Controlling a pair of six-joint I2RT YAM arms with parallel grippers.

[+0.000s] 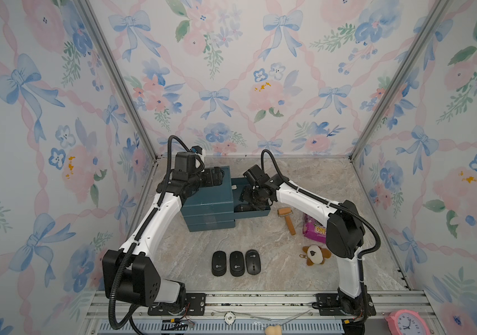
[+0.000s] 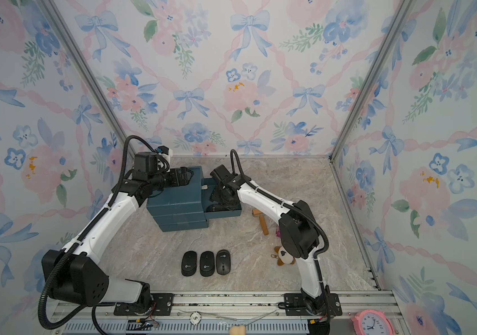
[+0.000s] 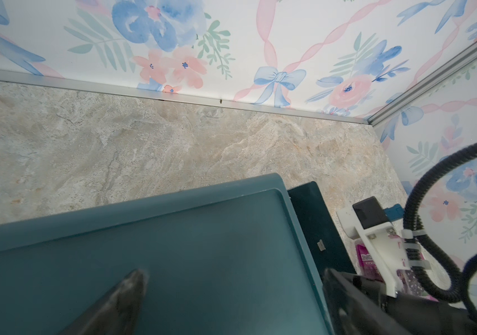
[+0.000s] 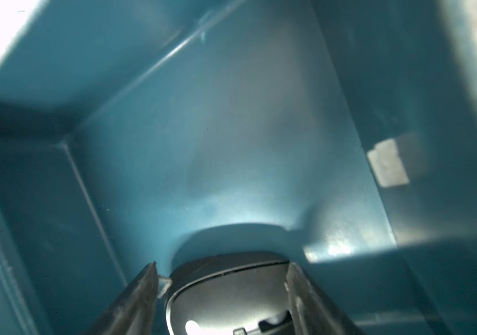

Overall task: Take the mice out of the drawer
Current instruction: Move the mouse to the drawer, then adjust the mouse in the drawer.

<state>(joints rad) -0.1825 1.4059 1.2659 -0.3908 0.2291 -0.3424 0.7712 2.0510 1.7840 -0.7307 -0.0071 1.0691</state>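
Three black mice point(image 1: 219, 263) point(image 1: 237, 263) point(image 1: 253, 262) lie side by side on the table in front, seen in both top views point(image 2: 207, 263). The teal drawer point(image 1: 257, 214) point(image 2: 225, 215) stands pulled out to the right of its cabinet point(image 1: 208, 208). My right gripper point(image 1: 253, 203) point(image 4: 222, 275) is down inside the drawer point(image 4: 231, 130), open, straddling another black mouse point(image 4: 228, 293). One finger touches that mouse and a narrow gap shows at the other. My left gripper point(image 1: 218, 177) point(image 3: 232, 277) rests open over the cabinet top point(image 3: 173, 261), holding nothing.
Right of the drawer lie a wooden roller point(image 1: 286, 220), a pink packet point(image 1: 315, 229) and a brown-and-white plush keychain point(image 1: 315, 255). A pink clock point(image 1: 405, 322) sits on the front rail. Floral walls close in the back and both sides.
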